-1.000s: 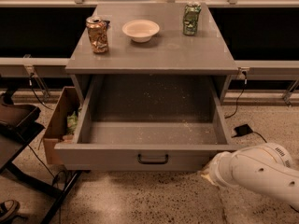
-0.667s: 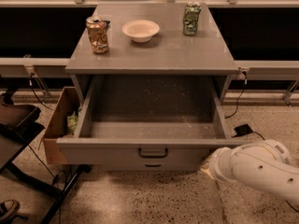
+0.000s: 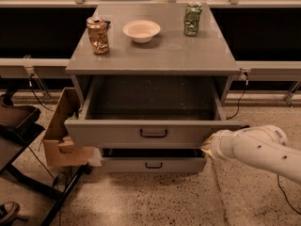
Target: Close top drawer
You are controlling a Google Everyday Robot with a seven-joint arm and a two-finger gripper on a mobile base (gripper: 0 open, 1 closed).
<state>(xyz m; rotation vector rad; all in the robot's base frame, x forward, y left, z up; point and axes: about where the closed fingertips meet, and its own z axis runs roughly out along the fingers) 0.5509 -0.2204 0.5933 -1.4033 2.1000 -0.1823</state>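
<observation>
The top drawer (image 3: 117, 133) is a wide grey drawer with a small black bar handle (image 3: 153, 133) at the centre of its front. It stands partly open under the cabinet top, and its speckled grey inside (image 3: 150, 100) shows. My white arm (image 3: 256, 149) reaches in from the right. The gripper (image 3: 207, 147) is at the right end of the drawer front, against or just behind it, and mostly hidden by the arm.
On the cabinet top (image 3: 155, 51) stand a crushed brown can (image 3: 98, 35), a white bowl (image 3: 141, 31) and a green can (image 3: 192, 19). A lower drawer (image 3: 153, 164) shows below. A cardboard box (image 3: 61, 135) and a black stand (image 3: 19, 126) are at the left.
The top drawer has slid inward toward the cabinet, so less of its inside shows and the lower drawer front is uncovered. My arm has moved in with the drawer front.
</observation>
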